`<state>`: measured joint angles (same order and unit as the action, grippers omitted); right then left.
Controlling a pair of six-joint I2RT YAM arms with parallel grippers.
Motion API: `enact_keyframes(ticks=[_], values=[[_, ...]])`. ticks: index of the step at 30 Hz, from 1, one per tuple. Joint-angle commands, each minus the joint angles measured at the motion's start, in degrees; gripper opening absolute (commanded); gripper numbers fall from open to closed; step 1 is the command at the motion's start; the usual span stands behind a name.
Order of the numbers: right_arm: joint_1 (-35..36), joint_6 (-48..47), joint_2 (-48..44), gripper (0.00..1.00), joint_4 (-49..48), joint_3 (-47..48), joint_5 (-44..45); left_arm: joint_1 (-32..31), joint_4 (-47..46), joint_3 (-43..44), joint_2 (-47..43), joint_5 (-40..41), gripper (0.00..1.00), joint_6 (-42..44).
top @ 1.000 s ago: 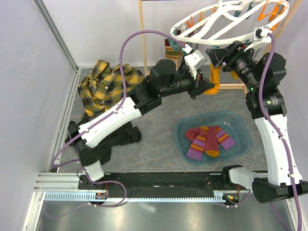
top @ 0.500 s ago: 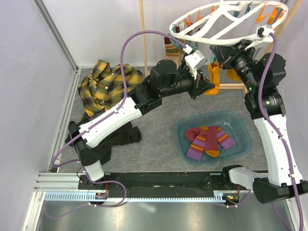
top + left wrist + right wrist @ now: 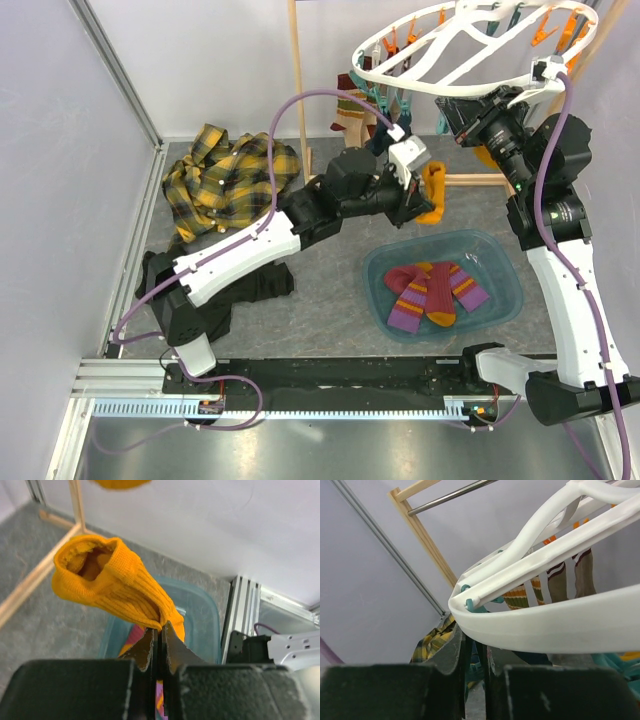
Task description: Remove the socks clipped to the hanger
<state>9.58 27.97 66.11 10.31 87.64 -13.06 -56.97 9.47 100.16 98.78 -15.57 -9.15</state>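
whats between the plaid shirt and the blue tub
In the top view, the left arm crosses that stretch above grey table, between the plaid shirt and the tub. The left gripper is shut on a mustard sock.

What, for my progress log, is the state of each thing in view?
left gripper, jaws shut on the mustard sock.
mustard sock, off the hanger, dangling near the tub.
right gripper, jaws shut just under the hanger's rim.
hanger, tilted, with clipped socks hanging from it.
tub, holding loose striped socks.
plaid shirt, crumpled on the table.
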Motion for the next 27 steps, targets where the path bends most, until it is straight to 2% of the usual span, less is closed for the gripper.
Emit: enact_keyframes(ticks=[1, 3, 4, 6, 7, 9, 13, 20, 23, 24, 27], values=[[0.00, -0.28, -0.71, 0.18, 0.50, -0.45, 1.46, 0.19, -3.40, -5.14, -5.17, -1.30, 0.02, -3.24], [-0.01, -0.19, -0.98, 0.28, 0.85, -0.53, 1.72, 0.11, -4.02, -8.39, -6.49, -1.56, 0.02, -4.73], [-0.09, -0.11, -1.24, 0.40, 1.12, -0.62, 1.90, 0.10, -4.81, -9.71, -6.93, -1.65, 0.02, -5.44], [-0.09, -0.10, -2.47, 0.49, 1.38, -1.67, 2.51, -0.07, -6.74, -15.32, -7.99, -0.69, 0.02, -8.94], [-0.09, -0.45, -4.04, 0.57, 1.47, -2.55, 3.30, -0.24, -11.19, -18.04, -9.21, -0.25, 0.02, -10.00], [-0.09, -1.07, -5.89, 0.67, 1.47, -5.97, 3.83, -0.33, -14.64, -25.95, -10.53, 0.72, 0.02, -12.82], [-0.09, -3.96, -11.16, 0.77, 2.35, -11.25, 5.50, -1.47, -21.15, -35.54, -10.37, 0.98, 0.04, -16.77], [-0.01, -8.18, -18.72, 0.90, 9.99, -17.49, 8.30, -8.85, -23.96, -38.63, -4.57, 5.81, 0.10, -16.69], [-0.01, -9.50, -22.24, 0.92, 12.01, -19.60, 10.68, -10.70, -25.90, -39.16, -1.41, 7.40, 0.23, -18.01], [-0.09, -9.77, -23.55, 0.93, 12.54, -19.70, 11.21, -10.71, -25.91, -38.90, -0.88, 7.40, 0.32, -18.36], [-0.01, -10.74, -25.23, 0.94, 14.48, -18.91, 12.09, -10.62, -25.91, -38.55, -1.13, 7.49, 0.46, -18.10]])
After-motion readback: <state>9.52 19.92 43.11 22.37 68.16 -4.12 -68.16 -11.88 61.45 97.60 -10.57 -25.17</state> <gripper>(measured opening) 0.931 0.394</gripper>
